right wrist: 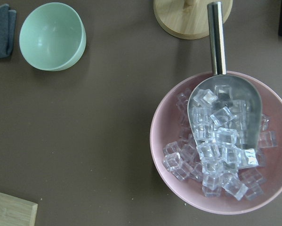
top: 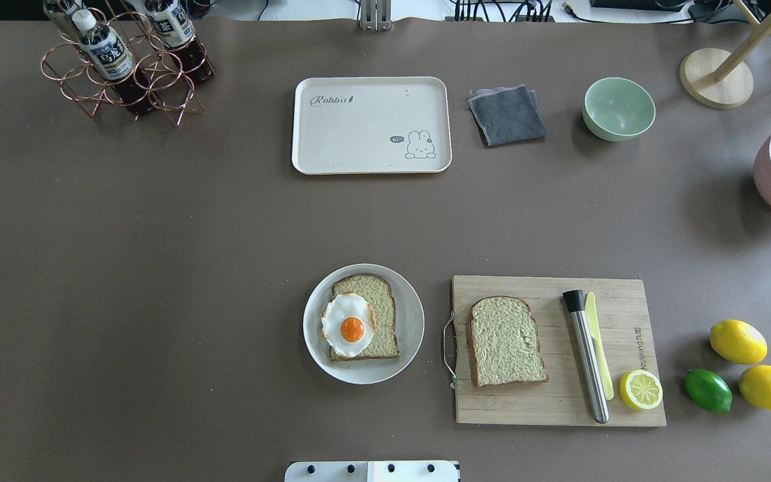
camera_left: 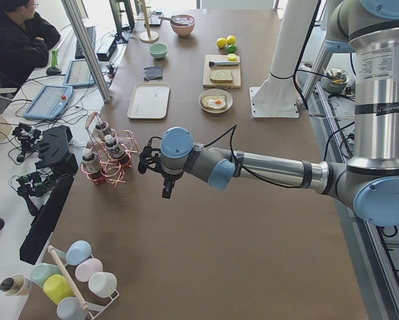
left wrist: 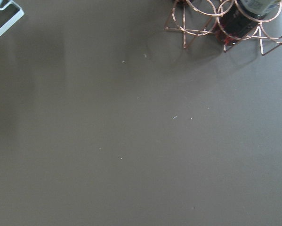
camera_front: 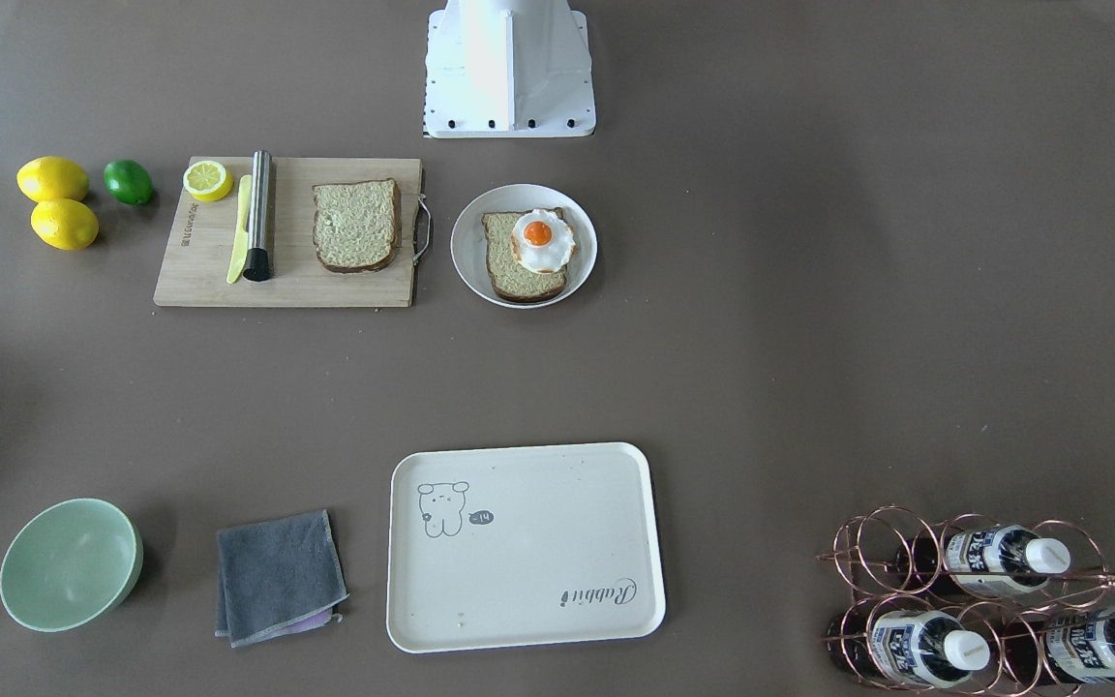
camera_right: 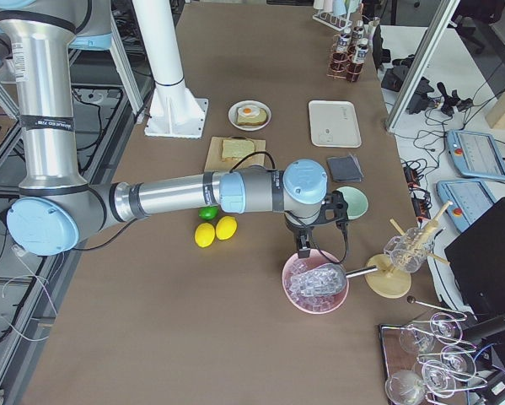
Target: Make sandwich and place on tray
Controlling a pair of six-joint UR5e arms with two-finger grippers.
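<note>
One bread slice point(top: 506, 341) lies on the wooden cutting board point(top: 626, 408). The other bread slice point(top: 380, 321) lies on a round white plate point(top: 412, 335) with the fried egg point(top: 349, 325) on top. The cream tray point(top: 359, 134) sits bare at the far side of the table, also seen in the front view point(camera_front: 538, 571). My left gripper point(camera_left: 167, 192) hangs over bare table near the bottle rack. My right gripper point(camera_right: 303, 249) hangs above a pink ice bowl point(right wrist: 221, 146). Both show only in the side views, and they are open.
A copper rack with bottles point(top: 124, 63) stands far left. A grey cloth point(top: 507, 115) and a green bowl point(top: 618, 108) lie right of the tray. A steel cylinder point(top: 586, 355), a yellow knife, a lemon half point(top: 640, 389), two lemons and a lime point(top: 708, 390) are near the board.
</note>
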